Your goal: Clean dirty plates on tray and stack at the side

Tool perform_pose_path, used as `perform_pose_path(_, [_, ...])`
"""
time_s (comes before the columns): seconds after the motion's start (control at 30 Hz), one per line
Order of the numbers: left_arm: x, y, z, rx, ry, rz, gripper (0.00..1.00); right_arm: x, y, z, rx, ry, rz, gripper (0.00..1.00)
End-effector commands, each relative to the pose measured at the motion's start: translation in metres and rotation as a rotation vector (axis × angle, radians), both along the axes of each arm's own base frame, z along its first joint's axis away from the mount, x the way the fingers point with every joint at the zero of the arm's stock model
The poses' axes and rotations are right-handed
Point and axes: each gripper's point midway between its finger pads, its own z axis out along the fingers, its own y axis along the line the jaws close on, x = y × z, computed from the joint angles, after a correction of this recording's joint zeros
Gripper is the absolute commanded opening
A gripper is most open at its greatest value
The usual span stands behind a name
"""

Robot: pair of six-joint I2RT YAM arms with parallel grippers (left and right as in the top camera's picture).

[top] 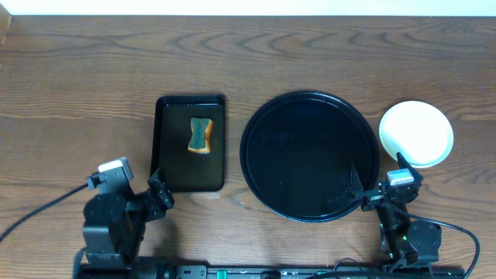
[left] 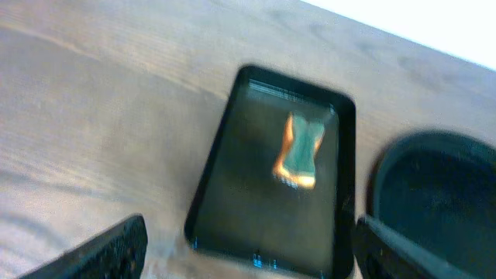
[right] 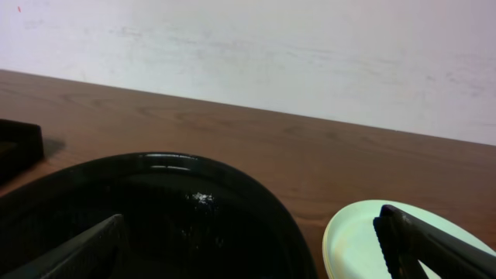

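Left fingers (left: 108,252): spread wide, holding nothing, positioned near the lower left corner of the rectangular tray (top: 174,155). This tray rests on the table (top: 77,77) and carries one sponge (top: 200,136). The round tray (top: 310,155) lies just to its right, glossy and bare. Right fingers (right: 434,248): spread wide, holding nothing, at the round tray's lower right rim. The plates (top: 416,133) sit on the table just right of the round tray, appearing as one pale disc; their count cannot be determined.
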Motion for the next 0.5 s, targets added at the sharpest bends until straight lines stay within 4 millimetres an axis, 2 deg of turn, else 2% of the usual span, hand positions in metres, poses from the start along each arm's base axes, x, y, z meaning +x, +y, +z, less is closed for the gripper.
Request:
perform_pose_path(0.0, [0.003,0.004,-0.021,0.007,-0.055,0.015,0.85,-0.001,0.004,0.000,0.012,0.000,0.019,0.99])
perform_pose_path(0.1, [0.013,0.006,-0.037,-0.001,-0.158,0.020,0.85,-0.001,0.004,0.000,0.012,0.000,0.019,0.99])
perform_pose_path(0.17, [0.018,0.006,-0.039,0.000,-0.211,0.023,0.85,-0.001,0.004,0.000,0.012,0.000,0.019,0.99])
perform_pose_path(0.47, [0.044,0.008,-0.027,0.007,-0.525,0.030,0.85,-0.001,0.004,0.000,0.012,0.000,0.019,0.99])
